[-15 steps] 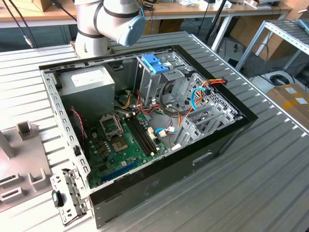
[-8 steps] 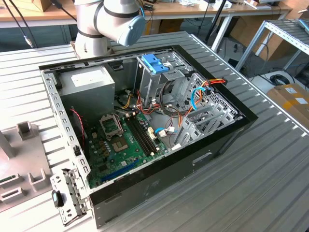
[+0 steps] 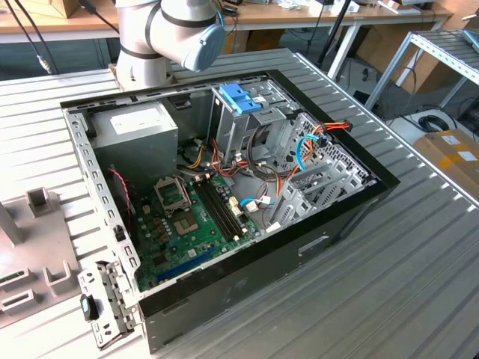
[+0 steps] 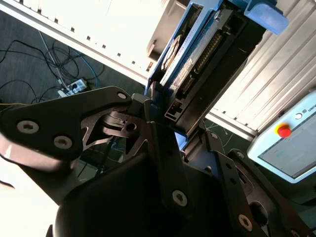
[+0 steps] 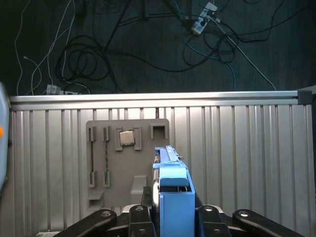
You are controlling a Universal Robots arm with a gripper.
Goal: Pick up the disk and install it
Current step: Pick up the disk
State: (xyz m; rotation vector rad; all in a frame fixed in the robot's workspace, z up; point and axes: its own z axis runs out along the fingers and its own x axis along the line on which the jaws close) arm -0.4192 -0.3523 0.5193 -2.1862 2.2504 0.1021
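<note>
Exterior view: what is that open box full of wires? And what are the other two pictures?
That box is an open computer lying on a ribbed metal table, filmed by a camera off the arm. The grey and blue thing behind it is a robot arm. The wrist views come from cameras riding on that arm. In the second wrist view its black gripper is shut on the disk, a flat drive with blue rails. The first wrist view sees a grey tray of parts.
</note>
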